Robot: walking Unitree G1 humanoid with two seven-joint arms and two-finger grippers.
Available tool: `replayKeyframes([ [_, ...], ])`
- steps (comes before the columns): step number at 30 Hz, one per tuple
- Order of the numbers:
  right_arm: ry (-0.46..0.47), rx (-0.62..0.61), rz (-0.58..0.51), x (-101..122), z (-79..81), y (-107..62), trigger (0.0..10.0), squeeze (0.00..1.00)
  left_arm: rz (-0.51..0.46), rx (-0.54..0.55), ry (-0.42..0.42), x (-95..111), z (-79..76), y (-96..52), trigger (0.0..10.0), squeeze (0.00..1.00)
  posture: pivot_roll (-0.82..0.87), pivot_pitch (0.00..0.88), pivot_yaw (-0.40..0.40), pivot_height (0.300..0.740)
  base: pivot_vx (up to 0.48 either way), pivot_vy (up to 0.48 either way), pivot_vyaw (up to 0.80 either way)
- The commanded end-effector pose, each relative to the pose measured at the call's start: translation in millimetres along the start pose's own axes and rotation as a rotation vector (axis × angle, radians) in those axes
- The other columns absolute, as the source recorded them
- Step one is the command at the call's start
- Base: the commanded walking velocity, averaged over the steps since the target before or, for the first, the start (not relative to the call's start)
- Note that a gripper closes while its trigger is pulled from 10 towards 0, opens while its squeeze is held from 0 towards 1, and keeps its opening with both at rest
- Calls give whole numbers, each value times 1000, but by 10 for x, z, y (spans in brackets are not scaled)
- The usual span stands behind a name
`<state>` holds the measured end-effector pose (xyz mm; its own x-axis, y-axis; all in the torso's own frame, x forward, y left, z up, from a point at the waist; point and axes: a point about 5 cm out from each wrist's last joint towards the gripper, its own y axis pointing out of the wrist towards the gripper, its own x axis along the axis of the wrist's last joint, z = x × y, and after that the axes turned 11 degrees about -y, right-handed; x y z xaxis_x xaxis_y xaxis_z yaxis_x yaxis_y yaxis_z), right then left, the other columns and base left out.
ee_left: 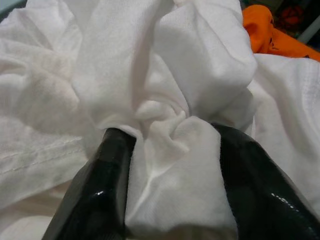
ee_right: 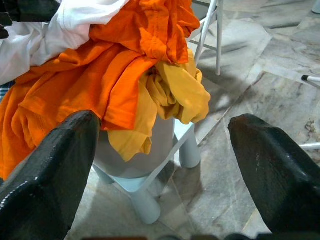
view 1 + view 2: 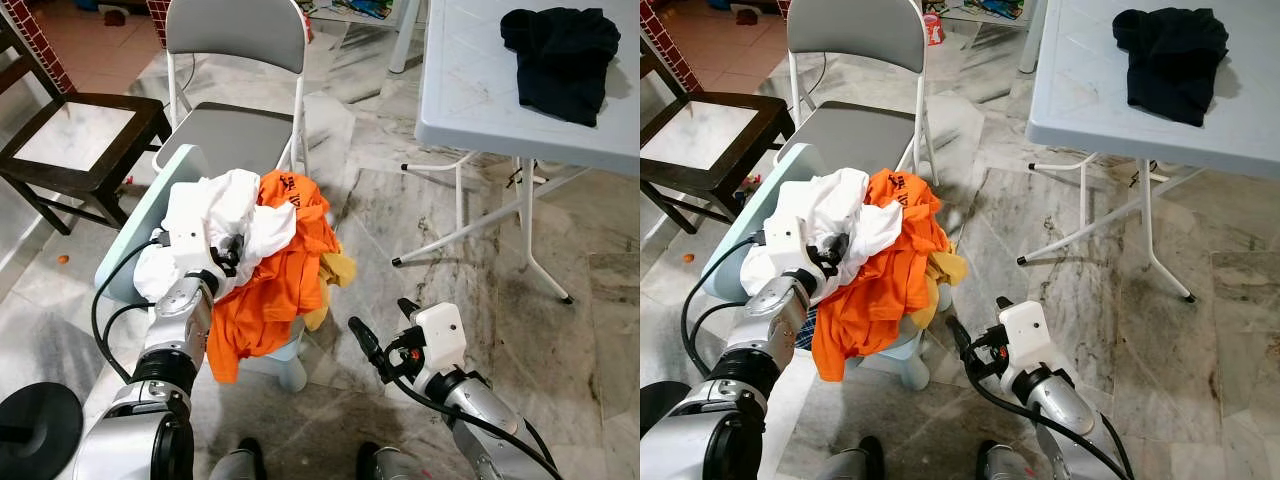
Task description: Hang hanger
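While right tool point(image 3: 382, 338) gapes, left tool point(image 1: 172, 150) pinches white shirt point(image 3: 225, 215)

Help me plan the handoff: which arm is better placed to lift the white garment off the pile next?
Left. The left gripper is already pinched on a fold of the white garment, while the right gripper hangs open and apart, beside the orange shirt.

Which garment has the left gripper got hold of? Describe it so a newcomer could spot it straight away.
Start at the pale plastic chair heaped with clothes, in front of the grey folding chair. The white shirt lies on top of the heap, on the robot's left side, and the left gripper is shut on a bunched fold of it. Its neighbours are an orange shirt and a yellow cloth.
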<state>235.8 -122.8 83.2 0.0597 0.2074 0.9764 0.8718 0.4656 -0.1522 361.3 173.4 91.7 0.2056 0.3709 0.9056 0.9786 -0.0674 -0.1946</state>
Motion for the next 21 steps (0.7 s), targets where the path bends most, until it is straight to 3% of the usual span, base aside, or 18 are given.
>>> replayKeyframes([
  [1, -4, 0, -11, 24, 21, -11, 10000, 0, 29, -2, 3, -95, 20, -28, 0, 0, -121, 229, 4, 740, 0, 0, 0],
  [8, 10, 50, -28, 44, 28, -10, 10000, 0, -113, 11, 51, 140, 17, -17, 0, 0, -118, 221, 5, 740, 0, 0, 0],
  [15, 31, 94, -51, 81, 40, -21, 10000, 0, -194, 8, 84, 271, -23, -24, 0, 0, -109, 218, 13, 740, 0, 0, 0],
  [21, 24, 82, -42, 62, -13, -19, 10000, 0, -444, -43, 254, 662, -274, -92, 0, 0, -105, 215, 12, 740, 0, 0, 0],
])
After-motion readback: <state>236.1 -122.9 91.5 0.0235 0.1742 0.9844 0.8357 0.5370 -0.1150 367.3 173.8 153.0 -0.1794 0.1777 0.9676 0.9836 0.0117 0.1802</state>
